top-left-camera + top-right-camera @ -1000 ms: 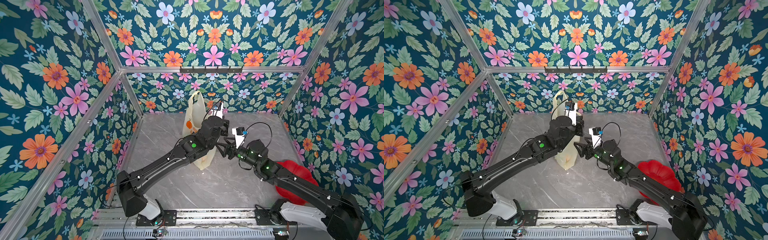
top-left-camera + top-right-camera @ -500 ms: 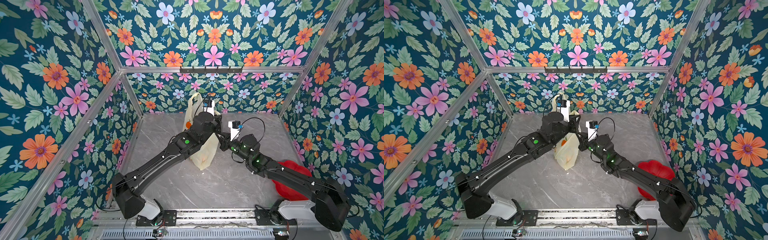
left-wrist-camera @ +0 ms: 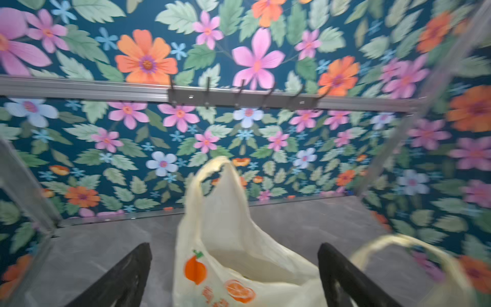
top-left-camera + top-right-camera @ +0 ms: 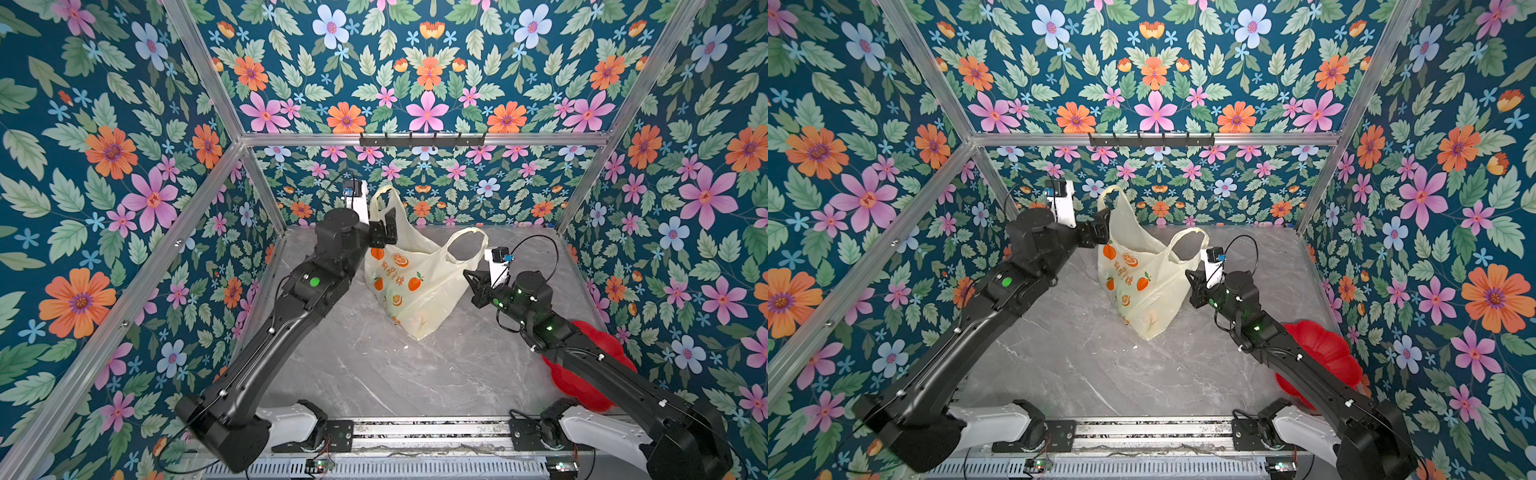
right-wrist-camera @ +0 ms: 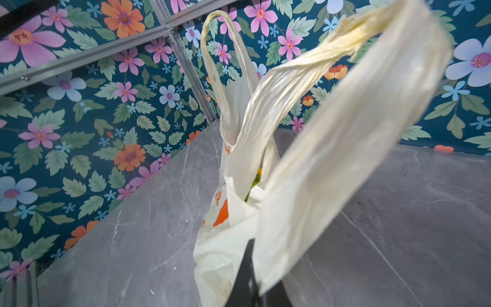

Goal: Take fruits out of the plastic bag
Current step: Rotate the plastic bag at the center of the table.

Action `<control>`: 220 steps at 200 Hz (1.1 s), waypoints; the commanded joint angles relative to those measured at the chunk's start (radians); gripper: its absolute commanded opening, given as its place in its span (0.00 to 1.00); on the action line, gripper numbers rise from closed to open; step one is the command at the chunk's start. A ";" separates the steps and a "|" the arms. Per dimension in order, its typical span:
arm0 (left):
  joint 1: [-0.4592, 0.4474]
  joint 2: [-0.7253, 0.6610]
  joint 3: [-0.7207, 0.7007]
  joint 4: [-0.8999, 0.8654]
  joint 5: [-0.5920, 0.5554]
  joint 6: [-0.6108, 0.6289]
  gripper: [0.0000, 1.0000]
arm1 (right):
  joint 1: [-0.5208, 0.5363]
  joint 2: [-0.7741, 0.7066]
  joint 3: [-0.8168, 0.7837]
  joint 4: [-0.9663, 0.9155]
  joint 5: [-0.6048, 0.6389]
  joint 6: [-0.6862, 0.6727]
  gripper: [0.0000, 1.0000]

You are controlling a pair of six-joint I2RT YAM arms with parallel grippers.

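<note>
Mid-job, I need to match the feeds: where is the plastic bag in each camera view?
Top view: plastic bag stands on the grey table, toward the back.
Top view: same spot, near picture centre.
Left wrist: close foreground, mouth open.
Right wrist: fills the middle, one handle close and blurred.
Shared landmark: the grey table, in all four.

Crinkly translucent plastic bag (image 4: 419, 286) on smooth, grey marbled tabletop (image 4: 374, 374).

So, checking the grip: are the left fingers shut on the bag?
No: the left fingers stand wide apart with the plastic bag showing between them.
</note>
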 commanded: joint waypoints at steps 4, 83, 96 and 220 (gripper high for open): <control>0.046 0.137 0.095 -0.068 -0.101 0.185 1.00 | -0.059 -0.012 0.010 -0.055 -0.096 -0.042 0.00; 0.172 0.481 0.481 -0.217 0.322 0.280 0.99 | -0.113 0.001 0.024 -0.081 -0.130 -0.083 0.00; 0.172 0.464 0.447 -0.202 0.404 0.277 0.99 | -0.116 0.008 0.031 -0.087 -0.126 -0.083 0.00; 0.172 0.558 0.508 -0.165 0.325 0.182 0.30 | -0.120 0.034 0.049 -0.095 -0.105 -0.085 0.00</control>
